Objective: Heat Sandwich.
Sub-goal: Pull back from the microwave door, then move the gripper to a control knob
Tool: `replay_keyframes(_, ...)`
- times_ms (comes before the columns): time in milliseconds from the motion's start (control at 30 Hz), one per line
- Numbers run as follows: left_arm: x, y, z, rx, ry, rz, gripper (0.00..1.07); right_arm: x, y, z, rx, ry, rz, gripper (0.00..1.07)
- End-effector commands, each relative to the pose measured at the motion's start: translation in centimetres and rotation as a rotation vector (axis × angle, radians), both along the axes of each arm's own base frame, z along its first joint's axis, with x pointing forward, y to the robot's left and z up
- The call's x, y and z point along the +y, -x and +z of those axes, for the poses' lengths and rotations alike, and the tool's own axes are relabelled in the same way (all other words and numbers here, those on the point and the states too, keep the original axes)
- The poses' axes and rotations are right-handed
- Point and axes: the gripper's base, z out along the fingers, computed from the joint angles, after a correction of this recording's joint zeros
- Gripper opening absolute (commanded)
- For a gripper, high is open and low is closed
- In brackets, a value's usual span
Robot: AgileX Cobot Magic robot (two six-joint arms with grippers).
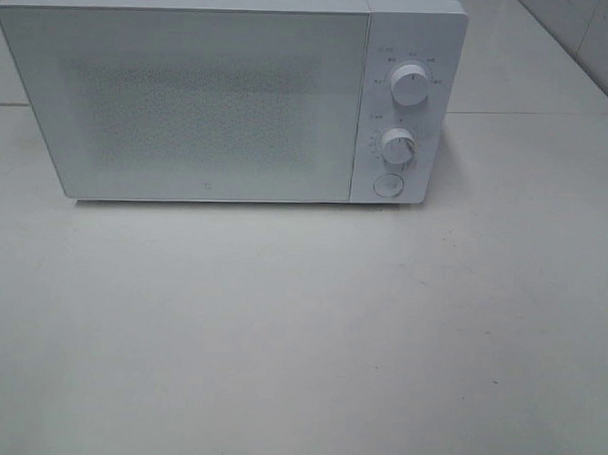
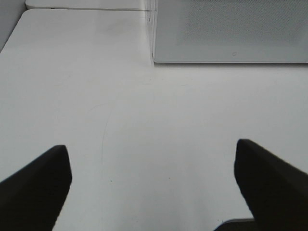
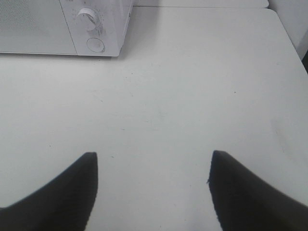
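1. The left claw (image 2: 150, 146) is held spread wide, its dark fingers (image 2: 33, 187) well apart above the white counter (image 2: 120, 96), with nothing pinched between them.
2. The right claw (image 3: 154, 153) is likewise held spread over the same counter, and nothing is gripped.
3. Beyond both claws, a white microwave (image 1: 229, 95) is seen standing on the counter, well apart from them.
4. Its door (image 1: 178, 103) is shut, and a speckled panel is shown across the front.
5. Beside the door, an upper knob (image 1: 411, 83), a lower knob (image 1: 398, 146) and a round button (image 1: 386, 184) are set one below another.
6. The sandwich is shown in no view, so its place cannot be told.
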Motion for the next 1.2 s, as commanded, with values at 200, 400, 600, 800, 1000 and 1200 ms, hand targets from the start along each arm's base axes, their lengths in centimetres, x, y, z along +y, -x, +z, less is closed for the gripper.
replay_keyframes(200, -0.06, 0.29, 0.09, -0.037, 0.011, -0.006, 0.84, -0.03, 0.3, -0.04, -0.025, -0.003, -0.005, 0.65)
replay_keyframes(400, -0.06, 0.29, 0.09, -0.037, 0.011, -0.006, 0.84, -0.03, 0.3, -0.04, -0.025, -0.003, -0.005, 0.65)
replay_keyframes(600, -0.06, 0.29, 0.09, -0.037, 0.011, -0.006, 0.84, -0.03, 0.3, -0.04, -0.025, -0.003, -0.005, 0.65)
replay_keyframes(800, -0.06, 0.29, 0.09, -0.037, 0.011, -0.006, 0.84, -0.03, 0.3, -0.04, -0.025, -0.003, -0.005, 0.65)
replay_keyframes(1000, -0.06, 0.29, 0.09, -0.037, 0.011, -0.006, 0.84, -0.03, 0.3, -0.04, -0.025, -0.003, -0.005, 0.65)
replay_keyframes(1200, -0.06, 0.29, 0.09, -0.037, 0.011, -0.006, 0.84, -0.02, 0.3, -0.04, -0.025, -0.004, -0.004, 0.65)
